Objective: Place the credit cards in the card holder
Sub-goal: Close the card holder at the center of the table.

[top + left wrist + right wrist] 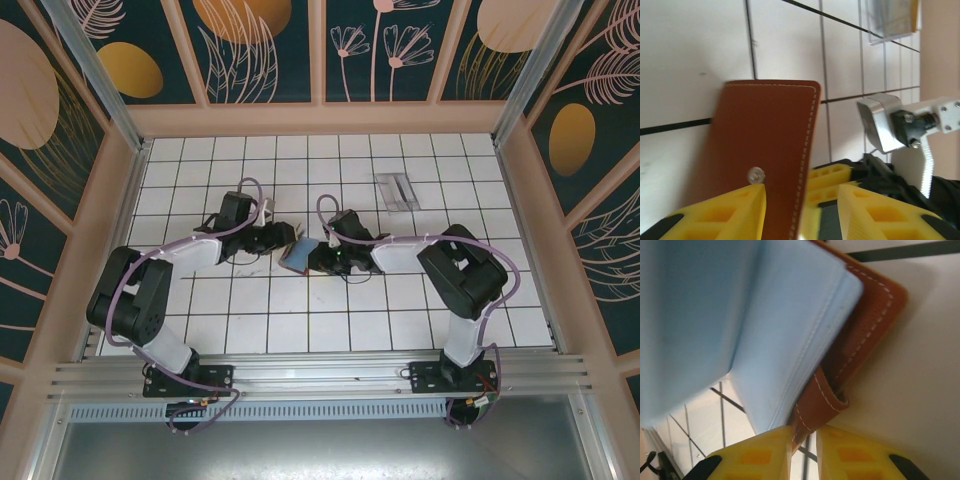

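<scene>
While the left gripper [801, 195] had its jaws part open around the reddish-brown stitched leather card holder [765, 135], the right gripper [804, 434] pinched its strap between near-closed jaws, pale blue plastic sleeves [790, 330] fanning open above them.

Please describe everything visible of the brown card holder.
The card holder is reddish-brown, leather-like, with pale stitching along its edges and a small metal snap on the cover. It is open, showing pale blue inner sleeves and a short strap. The right gripper pinches its brown edge; its cover reaches between the fingers of the left gripper.
</scene>
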`<state>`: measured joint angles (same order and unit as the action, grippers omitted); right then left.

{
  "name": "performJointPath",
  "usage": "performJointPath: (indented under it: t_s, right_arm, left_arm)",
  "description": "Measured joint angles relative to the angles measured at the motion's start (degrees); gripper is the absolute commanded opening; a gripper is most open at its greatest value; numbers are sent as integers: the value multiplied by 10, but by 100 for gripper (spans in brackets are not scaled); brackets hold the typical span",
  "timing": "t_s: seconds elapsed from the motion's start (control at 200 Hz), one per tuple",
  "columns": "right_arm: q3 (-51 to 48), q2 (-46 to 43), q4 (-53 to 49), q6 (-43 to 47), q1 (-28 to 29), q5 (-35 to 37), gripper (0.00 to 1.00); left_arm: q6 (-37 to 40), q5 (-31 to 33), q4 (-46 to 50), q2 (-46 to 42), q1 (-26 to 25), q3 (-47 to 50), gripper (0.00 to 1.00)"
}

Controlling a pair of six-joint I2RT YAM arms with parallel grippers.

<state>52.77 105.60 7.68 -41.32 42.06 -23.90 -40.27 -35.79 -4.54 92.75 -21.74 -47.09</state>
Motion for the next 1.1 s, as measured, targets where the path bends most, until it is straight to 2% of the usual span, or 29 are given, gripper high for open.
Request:
performJointPath:
  t_s: [0.1,0.245,0.3,0.571,0.666,0.856,1.101]
  right_arm:
    - [3,6,16,-8,2,0,33]
    - [3,7,33,8,-3,0,35]
    - [-2,4,35,29,-6,0,38]
    - [-53,-80,10,245,-25,66,45]
    - [-45,-73,2,322,-32,73,46]
    - [-57,-53,43,476,-36,73,47]
    - [-43,-20,67,570,-33,67,50]
  left_arm:
    - [-5,-10,-12,1,-10,0,43]
    - [-16,-18,-49,35,-16,4,36]
    - [-16,-18,-58,53,-16,7,33]
    - [9,7,-40,68,-16,8,24]
    - [19,25,-31,68,-16,6,20]
    - [28,60,-15,72,-18,6,22]
    - [39,88,-7,72,-20,6,20]
